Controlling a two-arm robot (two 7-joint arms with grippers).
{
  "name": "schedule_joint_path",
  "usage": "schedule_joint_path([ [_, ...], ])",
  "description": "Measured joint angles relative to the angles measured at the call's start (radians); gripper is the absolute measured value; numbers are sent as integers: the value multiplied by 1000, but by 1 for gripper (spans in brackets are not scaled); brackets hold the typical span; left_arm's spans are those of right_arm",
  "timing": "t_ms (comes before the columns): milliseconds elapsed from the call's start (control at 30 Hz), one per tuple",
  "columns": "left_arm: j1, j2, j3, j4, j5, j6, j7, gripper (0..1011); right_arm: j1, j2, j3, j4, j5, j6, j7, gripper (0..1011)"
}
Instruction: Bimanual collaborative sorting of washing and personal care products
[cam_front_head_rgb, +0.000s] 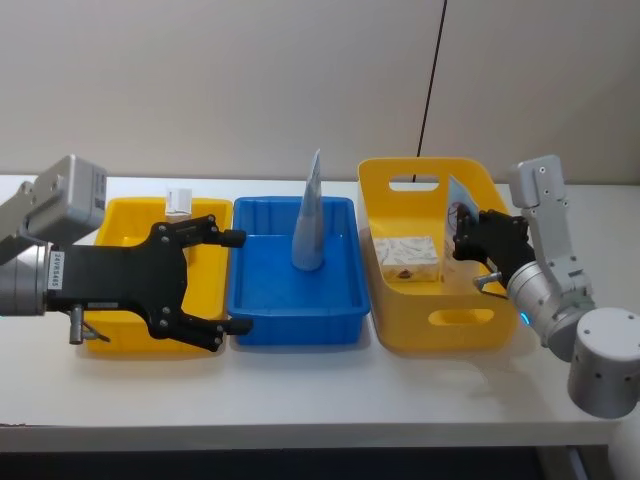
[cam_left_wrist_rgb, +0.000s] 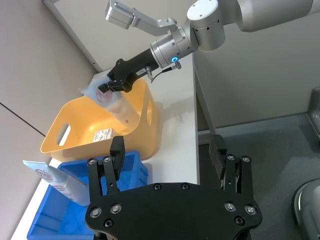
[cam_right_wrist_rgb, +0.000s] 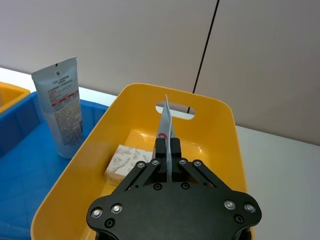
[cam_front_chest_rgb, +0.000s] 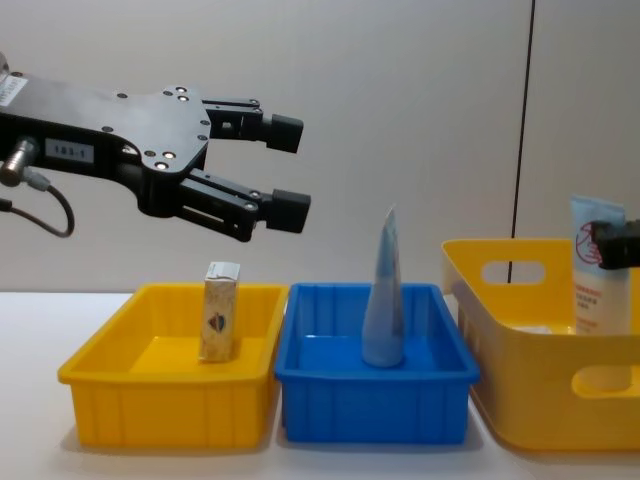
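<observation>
My right gripper (cam_front_head_rgb: 466, 246) is shut on a blue-grey tube (cam_right_wrist_rgb: 165, 119), holding it upright over the tall yellow bin (cam_front_head_rgb: 440, 322). A pale carton (cam_front_head_rgb: 408, 255) lies on that bin's floor. A second tube (cam_front_head_rgb: 310, 215) stands cap down in the blue bin (cam_front_head_rgb: 290, 330), flat tip up. Another carton (cam_front_chest_rgb: 220, 310) stands upright at the back of the low yellow tray (cam_front_chest_rgb: 165, 375). My left gripper (cam_front_head_rgb: 237, 282) hangs open above that tray's right side with nothing between its fingers. It sits well above the carton in the chest view.
The three bins stand side by side on a white table (cam_front_head_rgb: 320, 390), with free surface in front of them up to the near edge. A wall with a thin black cable (cam_front_head_rgb: 432, 80) runs close behind the bins.
</observation>
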Motion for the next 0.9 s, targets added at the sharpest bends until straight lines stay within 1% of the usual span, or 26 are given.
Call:
schedule_joint_path([
  [100, 0, 0, 0, 0, 0, 0, 0, 1002, 3, -2, 0, 6, -5, 0, 0, 77],
  [133, 0, 0, 0, 0, 0, 0, 0, 1001, 4, -3, 0, 9, -7, 0, 0, 127],
  [200, 0, 0, 0, 0, 0, 0, 0, 1001, 5, -5, 0, 11, -8, -1, 1, 174],
  [233, 0, 0, 0, 0, 0, 0, 0, 1001, 6, -7, 0, 13, -10, -1, 1, 235],
  [267, 0, 0, 0, 0, 0, 0, 0, 1001, 7, -8, 0, 14, -10, -2, 1, 235],
  [333, 0, 0, 0, 0, 0, 0, 0, 1001, 8, -9, 1, 15, -11, -5, 2, 292],
  [400, 0, 0, 0, 0, 0, 0, 0, 1002, 10, -13, 3, 15, -11, -10, 3, 374],
  [467, 0, 0, 0, 0, 0, 0, 0, 1002, 11, -14, 4, 15, -11, -15, 5, 408],
  [500, 0, 0, 0, 0, 0, 0, 0, 1001, 12, -16, 6, 14, -10, -19, 6, 470],
  [533, 0, 0, 0, 0, 0, 0, 0, 1001, 13, -18, 7, 13, -10, -21, 7, 496],
  [633, 0, 0, 0, 0, 0, 0, 0, 1001, 16, -22, 11, 5, -4, -34, 10, 596],
  [667, 0, 0, 0, 0, 0, 0, 0, 1001, 16, -24, 12, 2, -2, -38, 12, 611],
  [700, 0, 0, 0, 0, 0, 0, 0, 1001, 18, -26, 13, -3, 3, -46, 13, 658],
  [733, 0, 0, 0, 0, 0, 0, 0, 1001, 19, -27, 14, -7, 5, -50, 14, 668],
  [800, 0, 0, 0, 0, 0, 0, 0, 1001, 22, -32, 17, -17, 13, -60, 16, 757],
  [833, 0, 0, 0, 0, 0, 0, 0, 1001, 23, -33, 17, -21, 15, -64, 16, 779],
  [867, 0, 0, 0, 0, 0, 0, 0, 1001, 25, -36, 19, -28, 21, -72, 17, 836],
  [900, 0, 0, 0, 0, 0, 0, 0, 1001, 26, -37, 20, -33, 23, -76, 18, 858],
])
